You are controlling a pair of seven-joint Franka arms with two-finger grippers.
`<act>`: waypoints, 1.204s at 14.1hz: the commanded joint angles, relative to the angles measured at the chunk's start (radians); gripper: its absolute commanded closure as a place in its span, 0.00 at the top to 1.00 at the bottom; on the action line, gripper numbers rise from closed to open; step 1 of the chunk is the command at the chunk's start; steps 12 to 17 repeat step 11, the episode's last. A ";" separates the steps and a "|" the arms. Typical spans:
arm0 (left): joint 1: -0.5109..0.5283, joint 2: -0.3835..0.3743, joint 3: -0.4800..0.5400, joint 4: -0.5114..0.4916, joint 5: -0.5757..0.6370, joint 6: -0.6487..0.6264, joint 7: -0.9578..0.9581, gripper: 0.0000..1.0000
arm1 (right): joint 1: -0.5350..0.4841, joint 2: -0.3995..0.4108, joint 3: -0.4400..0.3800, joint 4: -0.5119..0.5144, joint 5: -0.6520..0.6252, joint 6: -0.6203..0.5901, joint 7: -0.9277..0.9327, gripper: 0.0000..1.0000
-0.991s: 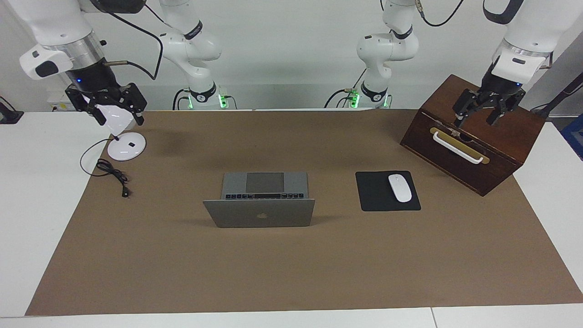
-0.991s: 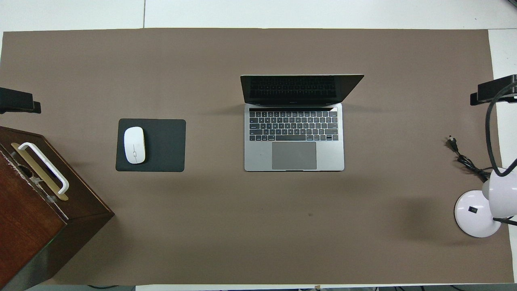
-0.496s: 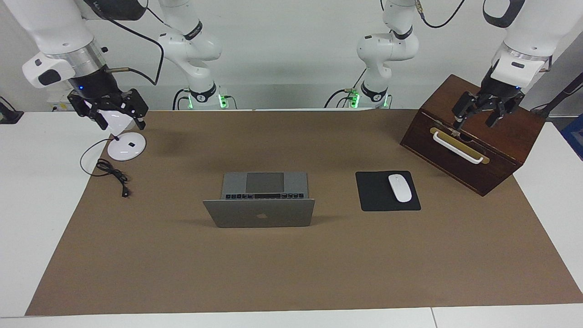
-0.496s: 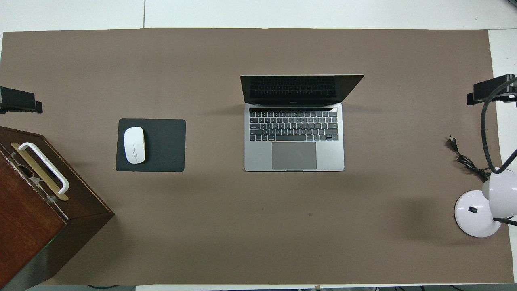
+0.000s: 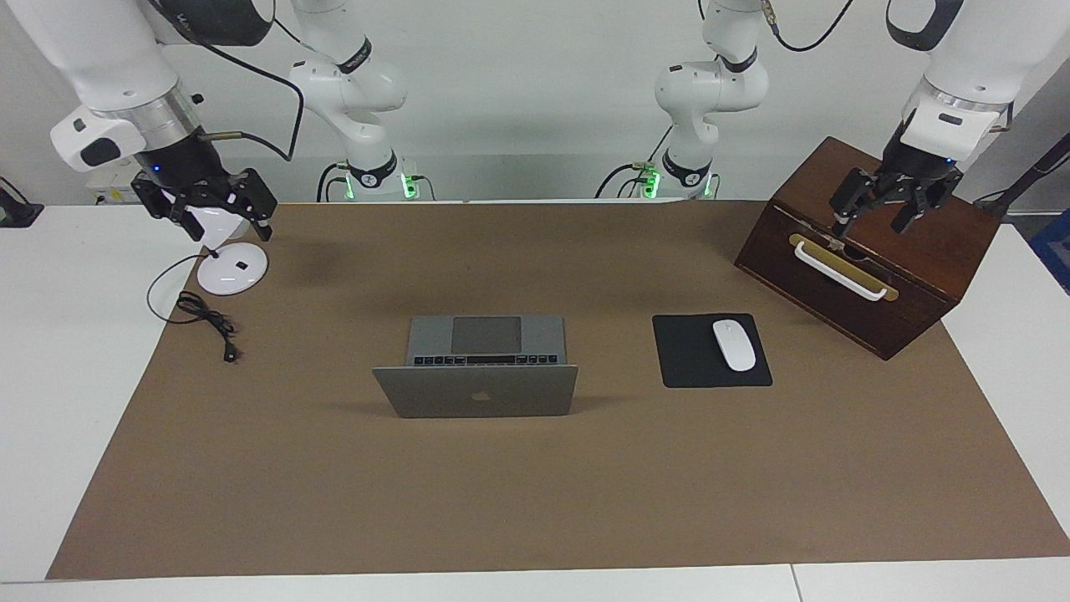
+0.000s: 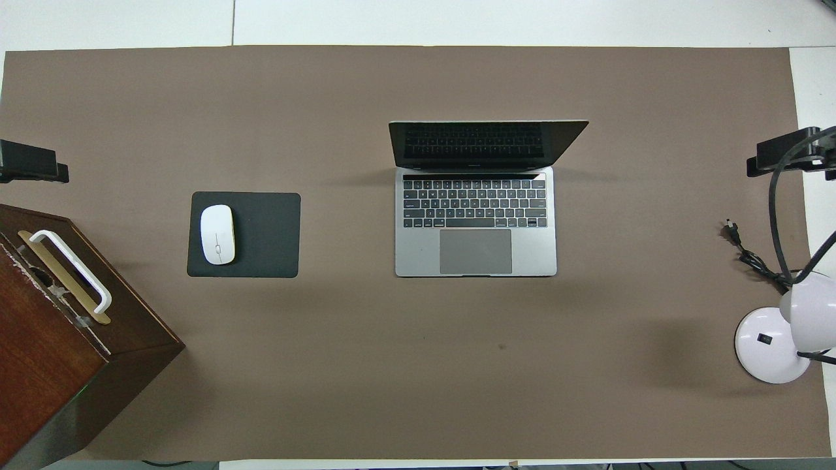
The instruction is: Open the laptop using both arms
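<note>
The laptop (image 5: 476, 391) stands open in the middle of the brown mat, its lid upright and its apple logo turned away from the robots. In the overhead view the laptop (image 6: 475, 222) shows its black keys, grey trackpad and dark screen. My right gripper (image 5: 221, 219) hangs open and empty in the air over the white desk lamp, far from the laptop; it shows at the overhead view's edge (image 6: 787, 155). My left gripper (image 5: 871, 221) hangs open and empty over the wooden box, also far from the laptop; it shows in the overhead view (image 6: 29, 170).
A white desk lamp (image 5: 231, 267) with a black cable (image 5: 205, 318) stands at the right arm's end. A black mouse pad (image 5: 694, 368) with a white mouse (image 5: 734, 344) lies beside the laptop. A dark wooden box (image 5: 869, 251) with a white handle stands at the left arm's end.
The right gripper has stayed nearly in place, over the lamp. The left gripper has stayed still over the box. The laptop has not moved.
</note>
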 commanded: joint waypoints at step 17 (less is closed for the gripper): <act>0.004 0.015 -0.005 0.033 0.035 -0.030 0.001 1.00 | 0.001 -0.051 0.008 -0.070 -0.010 -0.029 0.020 1.00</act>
